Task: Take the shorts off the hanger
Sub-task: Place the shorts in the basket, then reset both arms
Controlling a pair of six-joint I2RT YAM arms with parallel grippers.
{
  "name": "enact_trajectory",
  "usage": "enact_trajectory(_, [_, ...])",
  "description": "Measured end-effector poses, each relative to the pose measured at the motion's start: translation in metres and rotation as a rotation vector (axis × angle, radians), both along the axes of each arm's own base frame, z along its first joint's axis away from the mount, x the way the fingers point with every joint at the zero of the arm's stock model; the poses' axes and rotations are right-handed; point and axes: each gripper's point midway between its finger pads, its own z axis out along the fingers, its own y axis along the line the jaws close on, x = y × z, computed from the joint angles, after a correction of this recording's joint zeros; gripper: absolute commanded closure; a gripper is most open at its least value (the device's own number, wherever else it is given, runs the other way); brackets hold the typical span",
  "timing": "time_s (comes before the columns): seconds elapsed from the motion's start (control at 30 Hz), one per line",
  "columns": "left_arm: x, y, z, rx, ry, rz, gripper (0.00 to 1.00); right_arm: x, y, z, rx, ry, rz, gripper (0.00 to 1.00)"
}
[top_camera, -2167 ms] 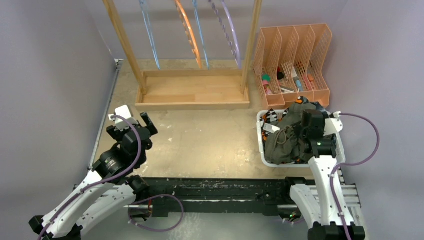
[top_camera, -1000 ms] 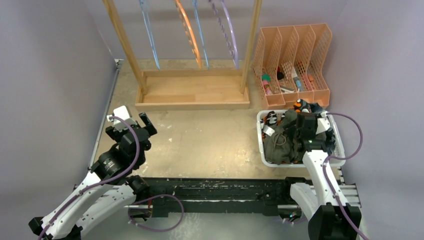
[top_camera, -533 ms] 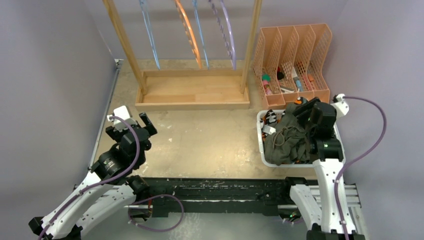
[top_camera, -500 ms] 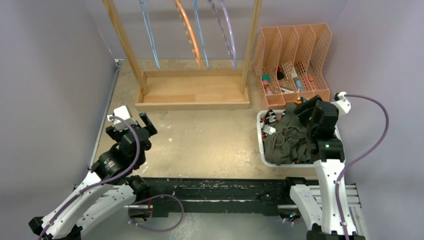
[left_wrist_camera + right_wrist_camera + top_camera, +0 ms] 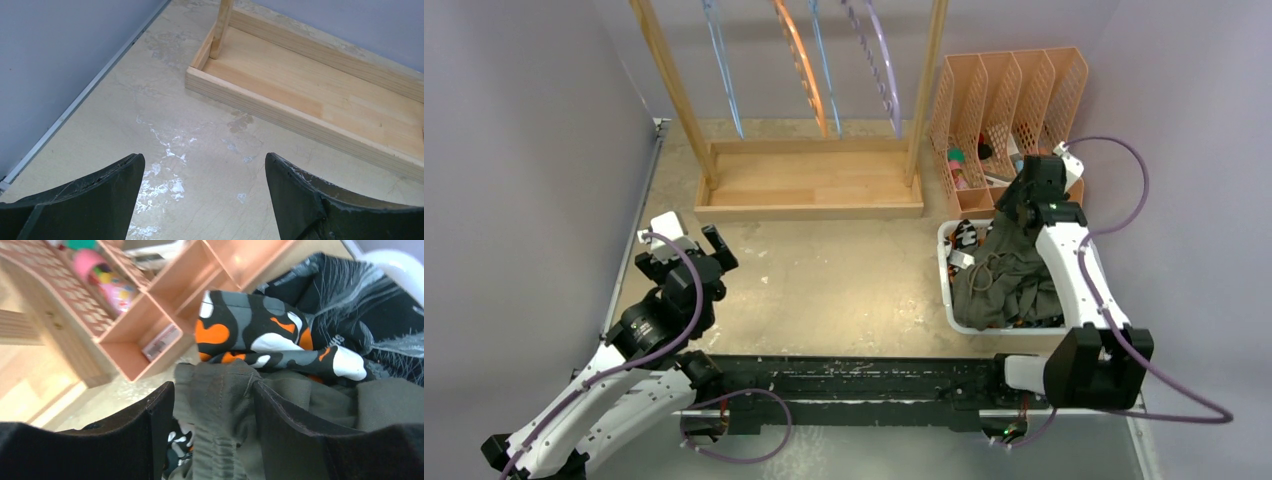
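Right wrist view: olive shorts [image 5: 225, 405] bunched between the right gripper [image 5: 212, 388] fingers, pinched at the waistband, on top of the blotch-patterned shorts [image 5: 260, 335] and wavy pair [image 5: 350, 300] inside the white bin [image 5: 947, 285]. Since a second ago the right arm swung from over the bin's far half to its far edge, dragging olive cloth along. Hangers [image 5: 799, 60] far-left of the bin hang bare, so removal looks done; probably only release remains. Left gripper [image 5: 202, 160], well left of the bin: fingers wide, nothing held.
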Motion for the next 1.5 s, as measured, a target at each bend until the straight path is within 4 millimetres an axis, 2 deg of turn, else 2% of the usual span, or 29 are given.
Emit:
enact_trajectory(0.07, [0.000,0.000,0.000,0.001,0.000,0.000,0.11,-0.002,-0.003,-0.019,0.004,0.066,-0.035,0.42])
enact_trajectory(0.17, [0.000,0.000,0.000,0.000,0.000,0.000,0.11,-0.010,-0.008,-0.033,0.019,0.103,-0.113,0.43])
enact_trajectory(0.33, [0.000,0.000,0.001,-0.003,-0.004,0.000,0.11,-0.039,-0.010,-0.052,0.079,0.073,-0.238,0.44])
enact_trajectory(0.53, [0.000,0.000,0.000,0.001,0.001,0.000,0.11,-0.055,-0.002,-0.085,0.140,0.043,-0.259,0.43])
enact_trajectory(0.67, [0.001,-0.001,-0.001,0.005,0.005,0.000,0.11,-0.046,-0.003,-0.091,0.125,0.099,-0.241,0.42])
enact_trajectory(0.8, [0.001,-0.001,-0.002,0.009,0.009,0.001,0.11,-0.044,-0.004,-0.086,0.096,0.149,-0.216,0.39])
enact_trajectory(0.87, [0.002,-0.001,-0.002,0.012,0.012,0.001,0.11,-0.045,-0.004,-0.077,0.084,0.135,-0.188,0.38])
enact_trajectory(0.93, [0.002,-0.001,-0.003,0.013,0.014,0.003,0.11,-0.044,0.001,-0.059,0.082,0.083,-0.124,0.37])
enact_trajectory(1.13, [0.004,-0.003,-0.006,0.027,0.029,0.005,0.11,-0.047,0.037,0.029,0.116,-0.187,0.155,0.34])
enact_trajectory(1.2, [0.005,-0.004,-0.008,0.035,0.038,0.005,0.10,-0.053,0.047,0.043,0.125,-0.217,0.222,0.34])
enact_trajectory(1.27, [0.006,-0.004,-0.009,0.040,0.044,0.005,0.07,-0.061,0.055,0.047,0.126,-0.220,0.284,0.32])
enact_trajectory(1.4, [0.005,0.000,-0.010,0.037,0.042,0.041,0.06,-0.076,0.071,0.055,0.126,-0.216,0.403,0.17])
enact_trajectory(1.43, [0.004,0.002,-0.010,0.043,0.049,0.056,0.06,-0.077,0.072,0.065,0.116,-0.239,0.419,0.13])
enact_trajectory(1.5, [0.001,0.008,-0.003,0.063,0.073,0.096,0.06,-0.080,0.072,0.098,0.078,-0.328,0.440,0.09])
